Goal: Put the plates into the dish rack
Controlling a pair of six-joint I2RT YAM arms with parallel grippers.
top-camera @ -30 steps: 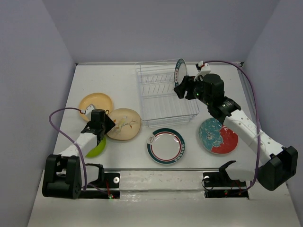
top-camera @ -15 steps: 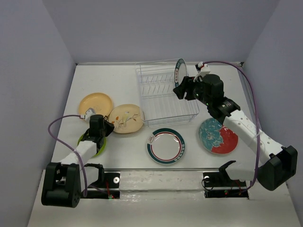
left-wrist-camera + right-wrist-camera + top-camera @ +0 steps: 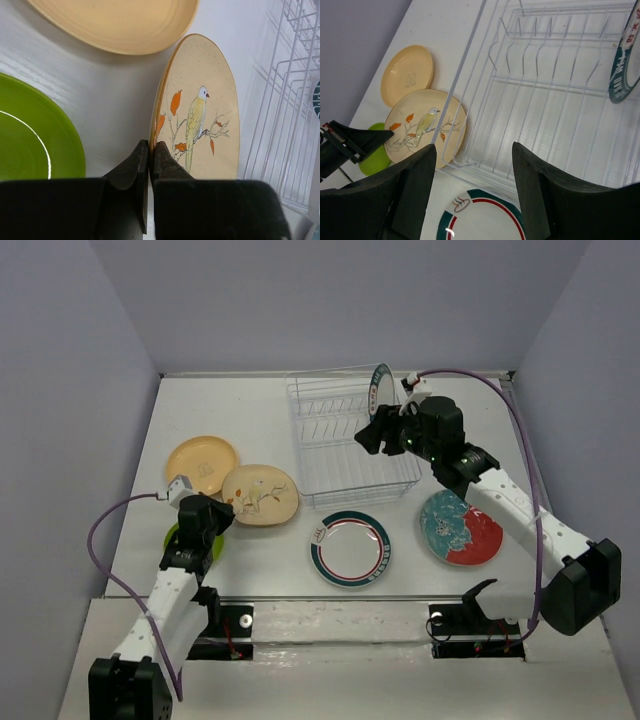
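My left gripper [image 3: 224, 513] [image 3: 150, 152] is shut on the near rim of the cream bird-and-branch plate [image 3: 262, 495] [image 3: 200, 115] [image 3: 422, 127]. This plate lies just left of the dish rack [image 3: 300, 435] [image 3: 520, 80]. The lime green plate [image 3: 170, 536] [image 3: 35, 135] is partly hidden under my left arm, and the orange-tan plate [image 3: 202, 462] [image 3: 120, 25] sits behind it. A dark-rimmed plate [image 3: 380, 388] [image 3: 625, 60] stands upright in the rack's far right corner. My right gripper [image 3: 368, 432] [image 3: 475, 150] hangs open and empty over the rack's right side.
A white plate with a teal-red rim [image 3: 350, 548] [image 3: 480, 220] lies in front of the rack. The teal-and-red floral plate [image 3: 460, 528] lies to its right, under my right arm. Grey walls enclose the table on three sides.
My left gripper has closed on the bird plate's rim and lifted it a little. The right gripper has shifted slightly left over the rack.
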